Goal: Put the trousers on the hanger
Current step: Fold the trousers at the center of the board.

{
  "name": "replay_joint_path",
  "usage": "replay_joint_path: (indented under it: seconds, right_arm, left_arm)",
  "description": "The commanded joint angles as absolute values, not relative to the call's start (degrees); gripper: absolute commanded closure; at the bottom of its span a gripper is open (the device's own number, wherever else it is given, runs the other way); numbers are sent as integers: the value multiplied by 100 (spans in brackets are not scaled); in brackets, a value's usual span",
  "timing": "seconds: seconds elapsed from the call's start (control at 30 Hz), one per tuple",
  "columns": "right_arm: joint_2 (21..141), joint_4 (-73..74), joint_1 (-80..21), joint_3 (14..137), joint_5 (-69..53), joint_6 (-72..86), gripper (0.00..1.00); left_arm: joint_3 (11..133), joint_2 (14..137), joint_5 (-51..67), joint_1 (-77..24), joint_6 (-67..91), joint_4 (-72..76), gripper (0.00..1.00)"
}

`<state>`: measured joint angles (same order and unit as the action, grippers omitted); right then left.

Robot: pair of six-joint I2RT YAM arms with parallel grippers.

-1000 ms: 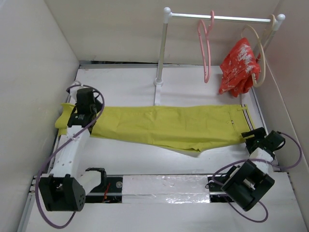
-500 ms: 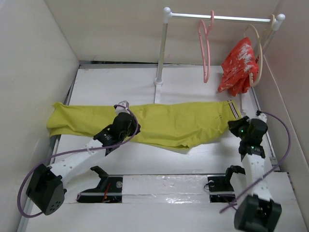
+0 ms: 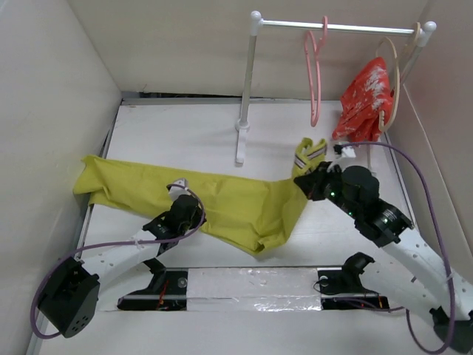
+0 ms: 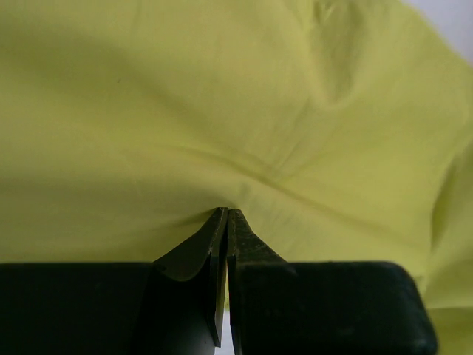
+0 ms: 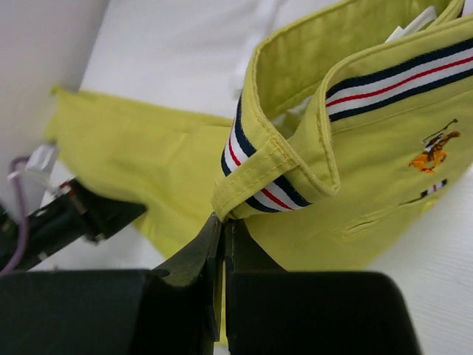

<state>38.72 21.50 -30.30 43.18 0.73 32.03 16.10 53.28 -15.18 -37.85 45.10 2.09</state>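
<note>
Both outstretched, on trousers point(image 3: 236, 198): left gripper point(image 4: 225, 219), right gripper point(image 5: 223, 223).

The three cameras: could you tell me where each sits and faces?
Top external: above and behind the robot, looking down on trousers, hanger, left gripper and right gripper.
Left wrist: on the left gripper, facing trousers cloth; shut fingers show.
Right wrist: on the right gripper, facing the waistband; shut fingers show.
All share the trousers.

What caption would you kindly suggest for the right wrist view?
Right gripper shut on the trousers at the striped waistband.
</note>
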Motion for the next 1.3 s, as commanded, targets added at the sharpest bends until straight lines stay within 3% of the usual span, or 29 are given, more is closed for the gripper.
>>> replay_joint_path:
  seconds: [0.0,0.1,0.17,0.53,0.7,0.87,1.07,1.27]
  right_arm:
    - [4548,1889,-4444,5403,877,3243,100]
    - [5323,1969,-5515,6431,1694,3120,100]
    - [5589,1925,-5695,7038,1968,2954,100]
    - [6460,2575,-4694,10308,1503,2119,100]
    - [6416,2760,-4368,10670,1064,2083,100]
    - [6416,3014,-4113,10827,730,2066,100]
    - [6731,3296,-3947,11135,440,1960,100]
    - [7127,3375,-3780,11531,229,1907,100]
  left_arm:
    - [1608,5159,-1477,-3788,4650,607,100]
    - [1495,5168,-1442,-3788,4658,598,100]
    - [1433,5151,-1293,-3788,4685,676,100]
    - [932,4859,-625,-3910,4842,1080,100]
    - [1264,6124,-632,-4683,5132,2143,100]
    - [3053,8168,-949,-5851,5291,2636,100]
    - [4560,10060,-581,-6407,5466,3005,100]
    - [5080,10154,-466,-6496,5485,2884,100]
